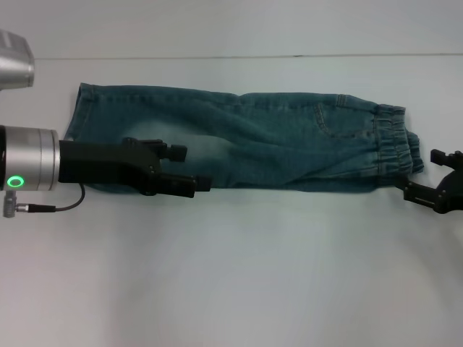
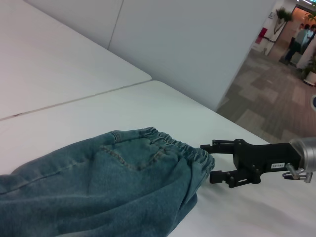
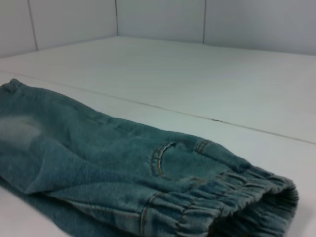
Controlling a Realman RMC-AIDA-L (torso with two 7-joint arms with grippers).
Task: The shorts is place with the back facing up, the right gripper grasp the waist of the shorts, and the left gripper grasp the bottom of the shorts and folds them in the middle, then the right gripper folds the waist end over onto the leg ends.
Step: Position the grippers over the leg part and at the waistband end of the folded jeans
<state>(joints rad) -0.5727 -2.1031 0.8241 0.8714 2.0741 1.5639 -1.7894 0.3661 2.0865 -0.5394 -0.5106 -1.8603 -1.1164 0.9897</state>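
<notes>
Shorts, folded lengthwise, lie near the table's far edge; we see the left gripper spread over the leg, right gripper spread just off the waistband.

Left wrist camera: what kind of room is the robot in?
Probably an office or lab space in a big building. The shorts lie on a plain white table beside a white partition wall, and past it a tiled hallway shows people and potted plants.
</notes>
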